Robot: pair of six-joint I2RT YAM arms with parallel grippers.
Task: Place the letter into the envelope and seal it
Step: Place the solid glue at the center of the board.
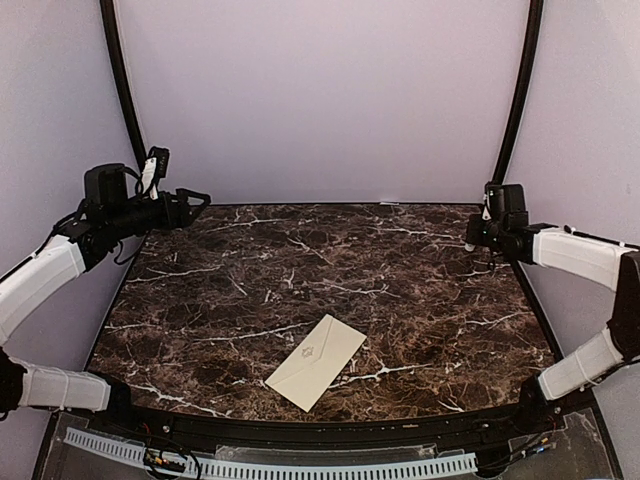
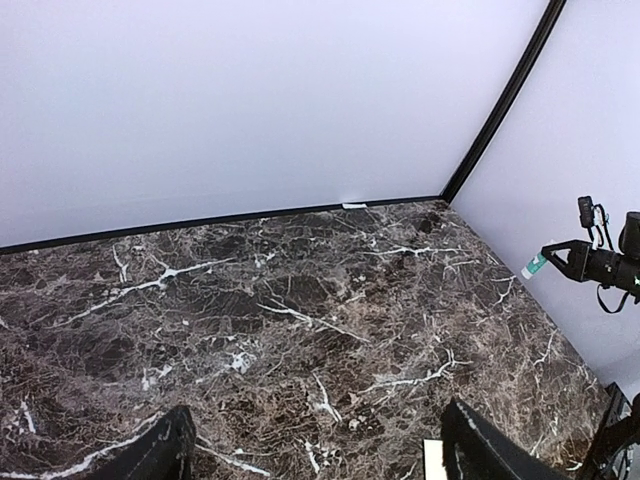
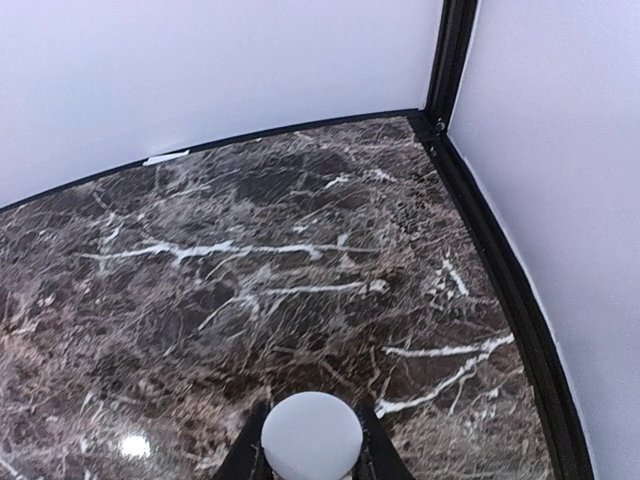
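Dark brown marble table (image 1: 400,270), white veins, glossy. Both my arms are raised at the far corners. The envelope (image 1: 316,362) lies flat near the front edge, well apart from both, on the near side and inward from each. Its long axis runs diagonally from near-left to far-right, and neither arm is clearly nearer. It's cream matte paper with the pointed flap down and a faint emblem. No letter in view, probably inside. My left gripper (image 1: 190,207) is spread wide, empty. My right gripper (image 1: 478,235) is clamped on a small white round-ended object (image 3: 312,435).
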